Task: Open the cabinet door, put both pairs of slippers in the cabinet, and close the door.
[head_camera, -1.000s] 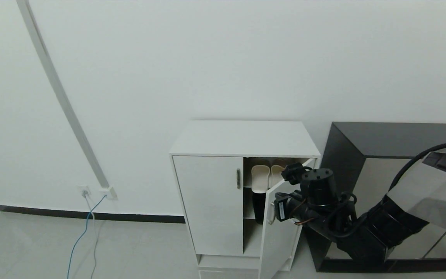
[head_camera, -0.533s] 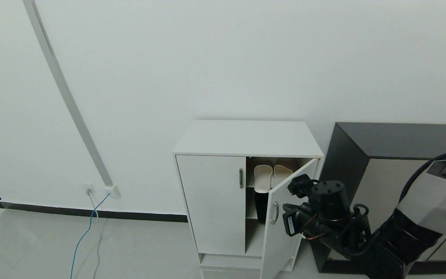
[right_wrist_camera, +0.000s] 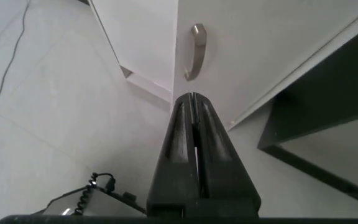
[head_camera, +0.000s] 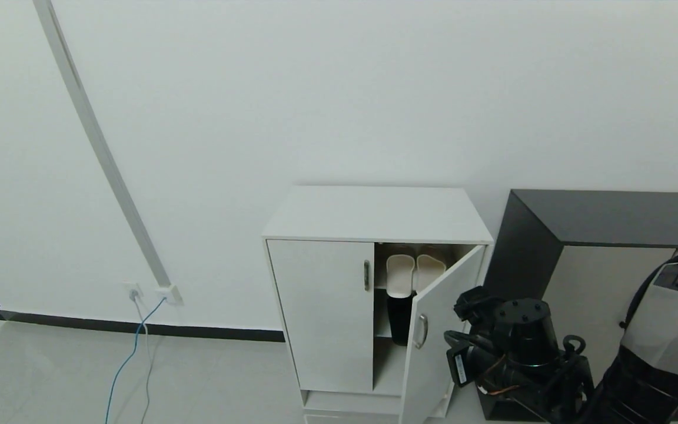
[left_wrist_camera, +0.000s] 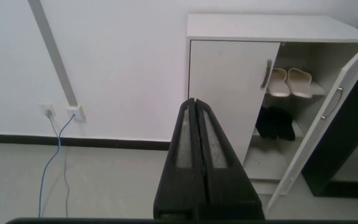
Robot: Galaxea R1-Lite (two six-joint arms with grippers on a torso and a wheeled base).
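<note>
Both the cream slippers (head_camera: pixel 412 272) and black slippers (head_camera: pixel 399 318) sit in the white wooden cabinet (head_camera: pixel 374 215); only its ajar door (head_camera: pixel 433 353) needs closing, right tool (right_wrist_camera: pixel 193 98) pressed together.

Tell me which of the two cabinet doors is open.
The right door, swung partly outward in front of the right gripper; the left door sits flush and shut.

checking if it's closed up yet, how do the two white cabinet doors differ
The left white cabinet door is shut flush with the front; the right white cabinet door stands ajar, swung outward. The left door hides its half, while the gap beside the right door shows cream slippers above black slippers. Both are plain white panels with a vertical metal handle near the meeting edge.
</note>
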